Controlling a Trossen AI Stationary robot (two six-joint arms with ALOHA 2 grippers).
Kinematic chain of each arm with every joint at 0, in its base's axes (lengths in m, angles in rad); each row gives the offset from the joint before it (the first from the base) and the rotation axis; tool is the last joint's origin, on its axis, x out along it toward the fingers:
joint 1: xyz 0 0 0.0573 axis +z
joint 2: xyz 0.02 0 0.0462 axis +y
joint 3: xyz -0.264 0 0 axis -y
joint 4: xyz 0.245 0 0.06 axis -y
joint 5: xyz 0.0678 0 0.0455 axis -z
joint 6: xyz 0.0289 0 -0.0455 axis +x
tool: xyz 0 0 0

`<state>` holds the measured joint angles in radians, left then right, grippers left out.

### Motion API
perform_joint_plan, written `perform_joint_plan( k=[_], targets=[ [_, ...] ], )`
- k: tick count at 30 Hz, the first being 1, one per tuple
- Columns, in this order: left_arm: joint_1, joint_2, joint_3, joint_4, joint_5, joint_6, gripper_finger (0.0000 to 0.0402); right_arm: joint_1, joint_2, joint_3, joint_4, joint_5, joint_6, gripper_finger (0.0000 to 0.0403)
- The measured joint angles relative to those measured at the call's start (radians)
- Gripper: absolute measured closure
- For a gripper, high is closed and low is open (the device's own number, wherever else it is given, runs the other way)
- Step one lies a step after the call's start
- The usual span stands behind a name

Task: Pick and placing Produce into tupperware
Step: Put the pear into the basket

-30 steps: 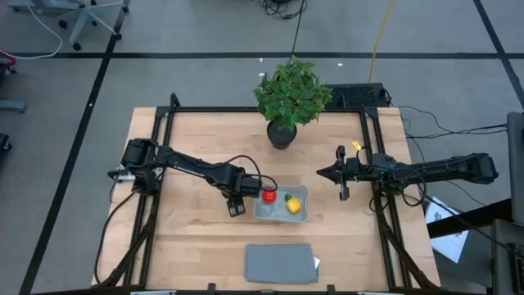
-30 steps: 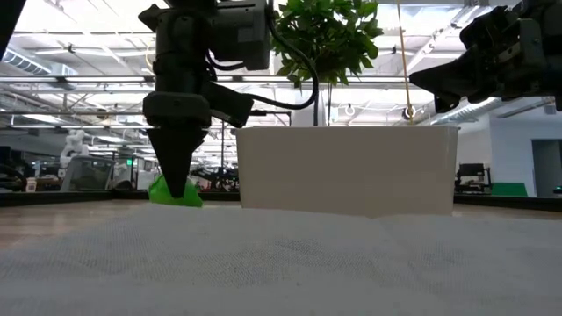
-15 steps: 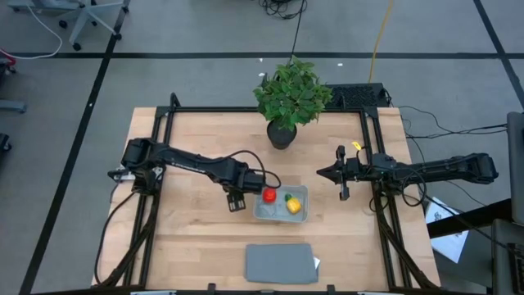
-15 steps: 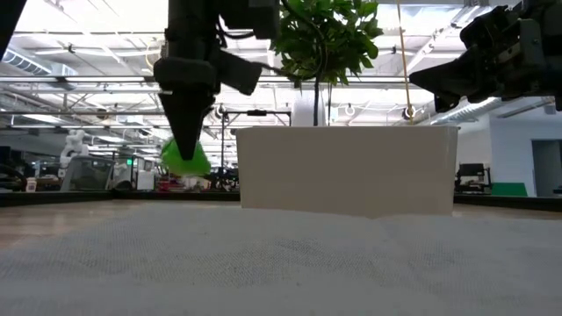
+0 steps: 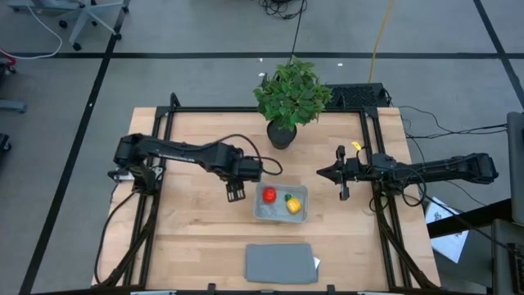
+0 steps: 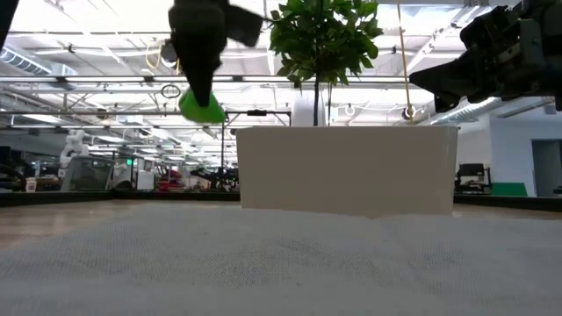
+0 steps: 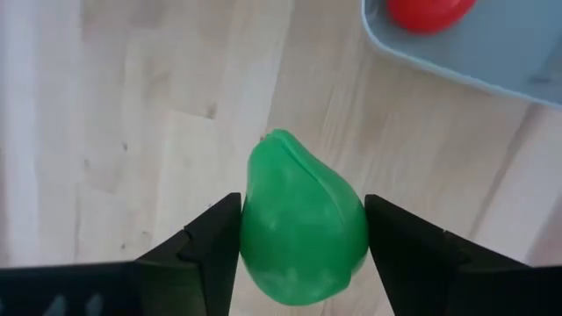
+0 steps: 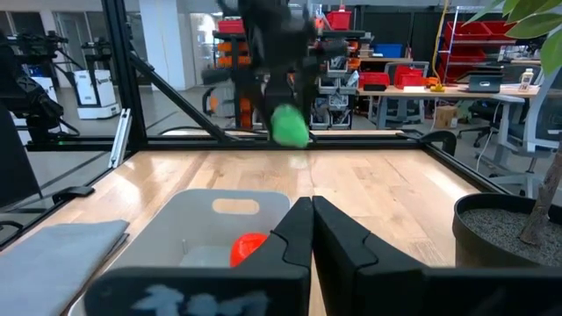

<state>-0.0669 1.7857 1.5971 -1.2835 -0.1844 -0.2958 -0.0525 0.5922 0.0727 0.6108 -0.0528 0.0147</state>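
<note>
Left tool clamped on green produce, lifted clear of tabletop at tupperware's nine o'clock for carry-over. Right tool together, parked.

The left arm stretches from its base at the table's left edge out across the middle, elbow bent, wrist turned downward. Its gripper, the left gripper, points straight down with both dark fingers pressed against the sides of the green piece, which sits squarely between them and pokes out below the tips (lifted clear of the tabletop in the low view). The right arm reaches in from the right edge, held level and nearly straight. The right gripper has its two fingers closed together, nothing between them.
</note>
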Motion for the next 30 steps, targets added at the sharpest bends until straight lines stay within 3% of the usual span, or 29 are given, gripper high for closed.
perform_joint_plan(
  k=[11,30],
  targets=[
    [0.016,-0.214,0.002,0.004,0.036,-0.021,0.0188,0.000,0.000,0.000,0.000,0.000,0.000,0.0403],
    [0.007,-0.234,0.000,0.027,0.054,0.013,0.0188,0.000,0.000,0.000,-0.001,0.000,0.003,0.0403]
  ],
)
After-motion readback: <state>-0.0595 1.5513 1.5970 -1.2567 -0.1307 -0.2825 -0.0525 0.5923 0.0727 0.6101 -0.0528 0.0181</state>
